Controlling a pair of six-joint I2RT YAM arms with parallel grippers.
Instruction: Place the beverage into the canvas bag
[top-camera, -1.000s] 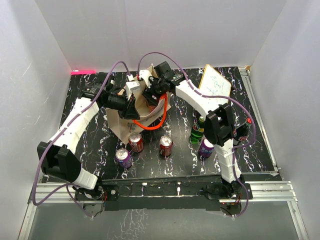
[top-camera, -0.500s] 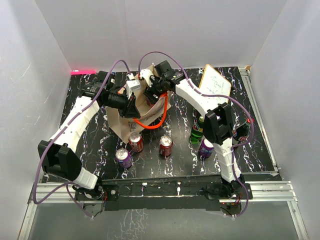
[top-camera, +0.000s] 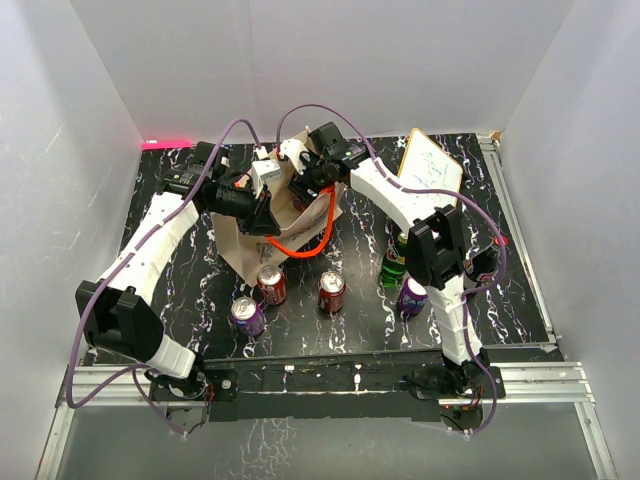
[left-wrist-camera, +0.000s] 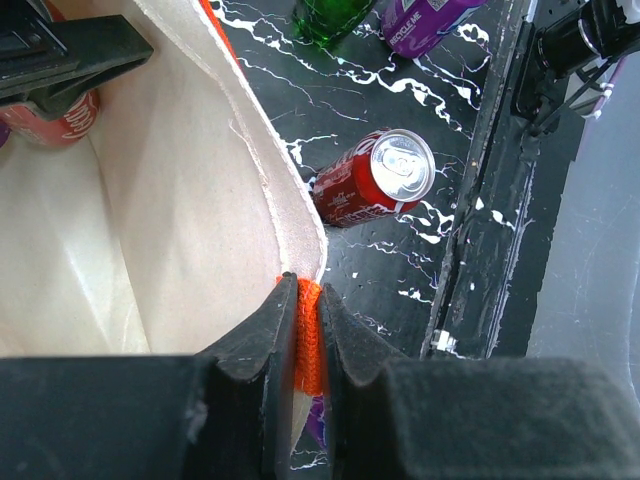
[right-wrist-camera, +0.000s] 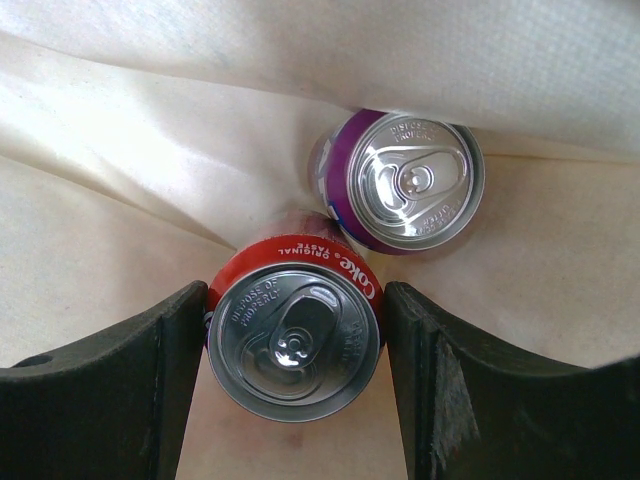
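Note:
The beige canvas bag (top-camera: 240, 252) stands open at the table's middle left. My left gripper (left-wrist-camera: 305, 300) is shut on its orange handle (left-wrist-camera: 309, 345) at the rim, holding the mouth open. My right gripper (right-wrist-camera: 297, 345) reaches down inside the bag, its jaws closed against both sides of an upright red Coke can (right-wrist-camera: 297, 340). The can sits higher than a purple can (right-wrist-camera: 405, 180) that stands on the bag's floor just beyond it. In the top view the right gripper (top-camera: 300, 190) is sunk into the bag's mouth. In the left wrist view the held can (left-wrist-camera: 60, 115) shows partly.
On the table in front of the bag stand two red cans (top-camera: 271, 284) (top-camera: 331, 291) and a purple can (top-camera: 247, 315). A green bottle (top-camera: 395, 260), another purple can (top-camera: 411, 296) and a dark bottle (top-camera: 483, 262) stand by the right arm. A white board (top-camera: 430, 168) leans at the back right.
Both arms have shifted very slightly at the bag's mouth. The orange handle loop hangs a little differently. Nothing was taken or let go.

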